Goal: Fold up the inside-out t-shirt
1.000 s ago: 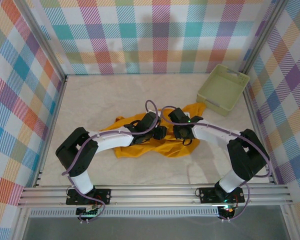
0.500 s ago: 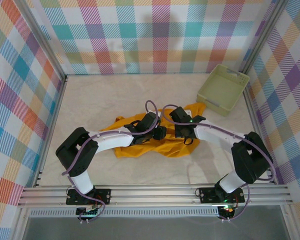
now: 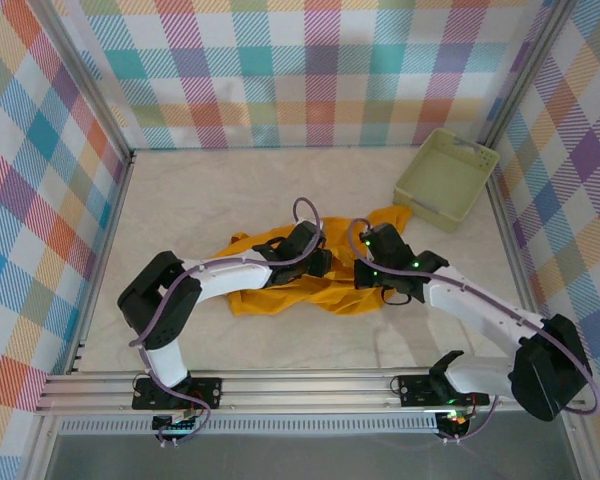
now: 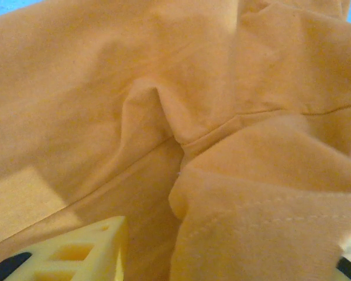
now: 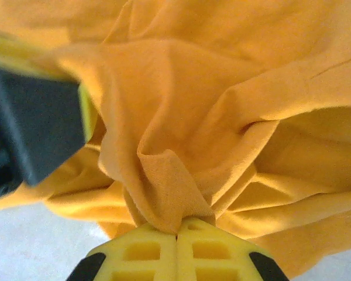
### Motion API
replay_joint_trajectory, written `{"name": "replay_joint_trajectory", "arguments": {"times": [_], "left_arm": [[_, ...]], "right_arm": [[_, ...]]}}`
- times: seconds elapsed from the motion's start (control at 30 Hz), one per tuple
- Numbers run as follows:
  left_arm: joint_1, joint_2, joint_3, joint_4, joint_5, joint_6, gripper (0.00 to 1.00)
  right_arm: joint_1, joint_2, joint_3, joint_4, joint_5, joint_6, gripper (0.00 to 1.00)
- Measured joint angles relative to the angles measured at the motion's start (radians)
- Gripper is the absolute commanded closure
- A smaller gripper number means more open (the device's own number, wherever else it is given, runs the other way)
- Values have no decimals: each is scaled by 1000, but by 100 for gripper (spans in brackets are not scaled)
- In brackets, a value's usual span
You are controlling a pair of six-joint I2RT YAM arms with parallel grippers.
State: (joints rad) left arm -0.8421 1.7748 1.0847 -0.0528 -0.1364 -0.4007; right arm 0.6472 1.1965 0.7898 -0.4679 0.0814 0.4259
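Cloth takes up the middle of the table (image 3: 205,195): the inside-out t-shirt (image 3: 298,298), mustard-orange, lies crumpled in a low heap to the left of the pale green basket (image 3: 448,170) and nearer the arm bases than it, with one pointed corner reaching up just beside the basket's near left corner, though whether the two touch cannot be told. The basket itself sits at the far right of the table, well apart from both arm bases. The right gripper (image 5: 176,233) is raised above the part of the heap that lies closer to the basket; its yellow fingers (image 5: 143,252) are pressed together, and a narrow ridge of orange fabric is pinched between their tips and rises out of them. From above, this gripper (image 3: 365,268) sits over the shirt's basket-side half. The left gripper (image 3: 318,264) is on the shirt farther from the basket, just beside the right one. In the left wrist view its fingers (image 4: 82,254) stand apart at the frame's lower corners, with a thick, seamed fold of the shirt bulging between them; whether they squeeze that fold or merely straddle it cannot be told.
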Motion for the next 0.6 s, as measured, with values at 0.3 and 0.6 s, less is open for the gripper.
{"name": "replay_joint_trajectory", "arguments": {"times": [0.3,0.6], "left_arm": [[0,22,21,-2,1,-1,59],[0,28,25,-16,-7,-4,65]], "right_arm": [[44,-19,-77,104,-137,-8,100],[123,-61,-132,177,-142,-16,96]]}}
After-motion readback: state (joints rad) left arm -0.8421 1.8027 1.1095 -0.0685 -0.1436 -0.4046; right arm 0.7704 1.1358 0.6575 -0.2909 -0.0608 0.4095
